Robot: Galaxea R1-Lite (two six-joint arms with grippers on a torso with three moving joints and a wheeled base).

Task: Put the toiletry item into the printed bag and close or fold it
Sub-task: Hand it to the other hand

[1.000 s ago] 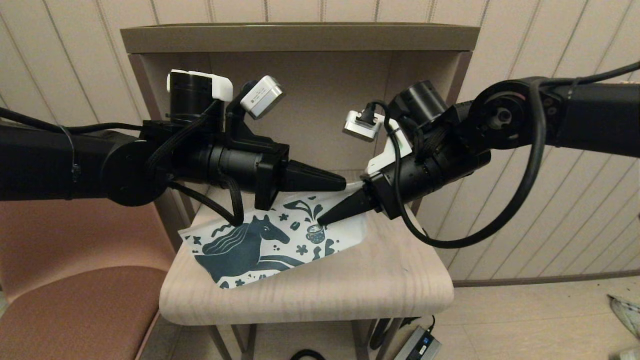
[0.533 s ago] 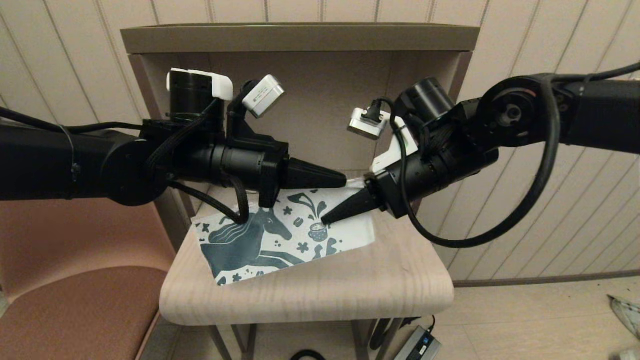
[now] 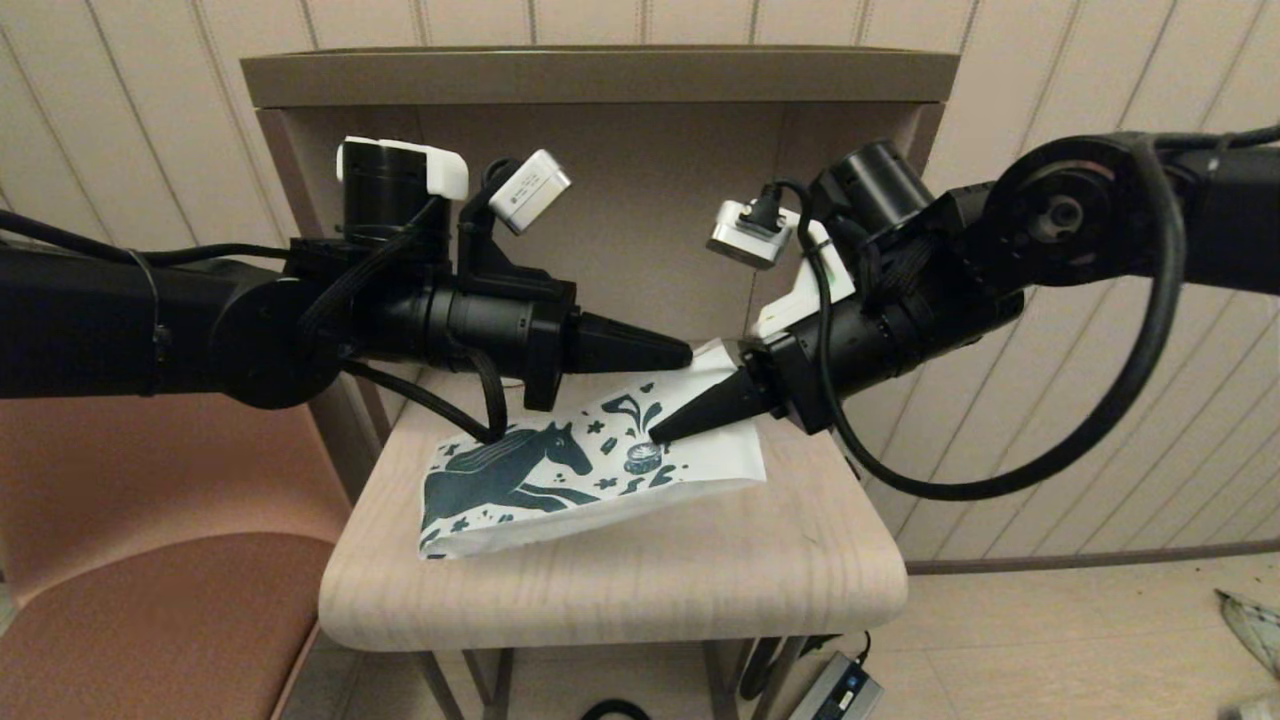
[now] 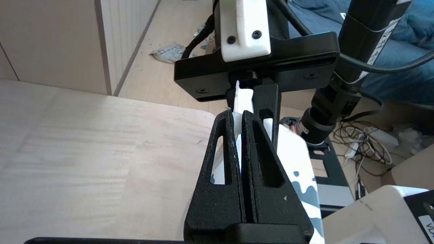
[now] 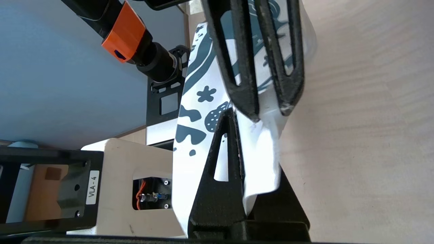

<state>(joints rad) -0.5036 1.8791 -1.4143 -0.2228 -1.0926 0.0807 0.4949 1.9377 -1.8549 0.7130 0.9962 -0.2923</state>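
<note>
The printed bag (image 3: pixel 520 480), white with a dark teal horse, rests on the small wooden table (image 3: pixel 650 590) with its far long edge lifted, so it leans up from the tabletop. My left gripper (image 3: pixel 686 356) is shut on the white top strip of the printed bag (image 4: pixel 298 159) near its right end, as the left wrist view shows (image 4: pixel 238 114). My right gripper (image 3: pixel 658 436) is shut on the right end of the printed bag (image 5: pixel 200 112), a white flap pinched between its fingers (image 5: pixel 237 117). The toiletry item is out of view.
A brown upholstered chair (image 3: pixel 150 600) stands to the left of the table. Behind the table a tan cabinet top (image 3: pixel 600 75) overhangs. A power adapter (image 3: pixel 835 690) lies on the floor under the table's front edge.
The bag has shifted right and its near side now shows below the print. Both grippers kept their hold; the right one rose and moved slightly right.
</note>
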